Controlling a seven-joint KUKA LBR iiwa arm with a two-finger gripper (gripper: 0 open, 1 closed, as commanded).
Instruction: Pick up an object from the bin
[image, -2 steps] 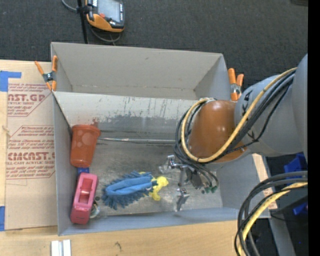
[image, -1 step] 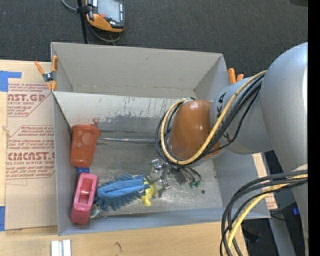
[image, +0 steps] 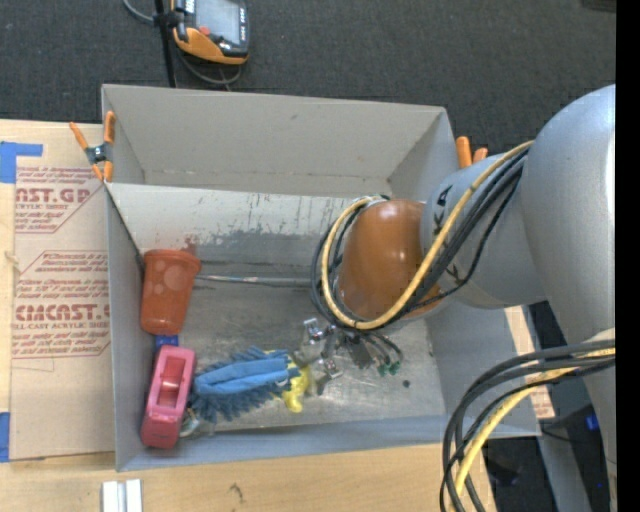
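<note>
Beside the yellow-tipped blue brush (image: 240, 378) hangs my gripper (image: 318, 358); I cannot tell its state. Pink tape dispenser (image: 168, 395) and orange cup (image: 167, 290) lie left.

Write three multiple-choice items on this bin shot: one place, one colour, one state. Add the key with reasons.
1. Where does the orange cup lie?
A. at the view's left of the bin
B. in its right corner
C. outside it

2. The tape dispenser is:
A. green
B. pink
C. white

3. The blue brush is:
A. lying on the bin floor
B. standing in the cup
C. hanging over the rim

Key: A, the cup is by the left wall; B, its body is pink; A, it lies flat, its yellow end by the gripper.
</note>
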